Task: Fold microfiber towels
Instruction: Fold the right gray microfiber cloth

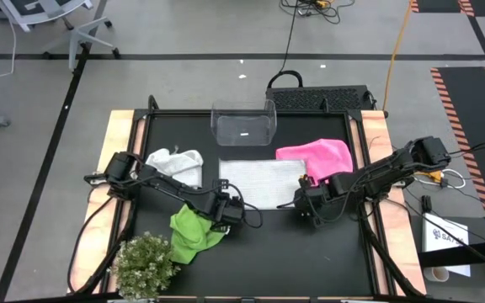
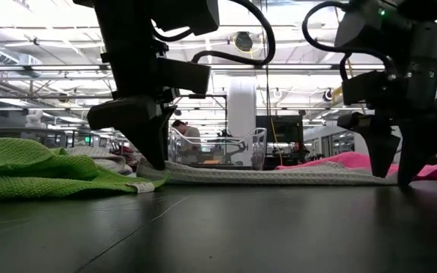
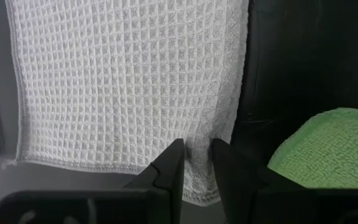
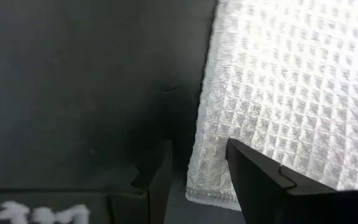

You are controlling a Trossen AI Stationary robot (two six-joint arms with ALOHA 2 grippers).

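Note:
A white waffle-weave towel point(image 1: 259, 181) lies spread flat in the middle of the black table. My left gripper point(image 1: 226, 212) is at its near left corner, part open around the cloth point(image 3: 197, 149). My right gripper point(image 1: 304, 204) stands open over the near right corner point(image 4: 207, 180), one finger on the bare table and one above the cloth. A lime green towel point(image 1: 194, 231) lies crumpled by my left gripper. A pink towel point(image 1: 318, 158) lies bunched at the right. A second white towel point(image 1: 178, 164) is heaped at the left. My left gripper has not yet pinched the white towel just inside its near left corner point(image 3: 199, 163) between its two fingers, which point steeply down from above. The cloth looks like one layer and lies flat on the table. Of my right gripper I cannot tell whether its fingertips point(image 2: 376, 173) touch the towel.
A clear plastic bin point(image 1: 244, 122) stands at the table's far edge, behind the white towel. A small bushy green plant point(image 1: 146, 265) sits at the near left corner. Bare black table point(image 1: 293, 252) lies near the front edge between the arms.

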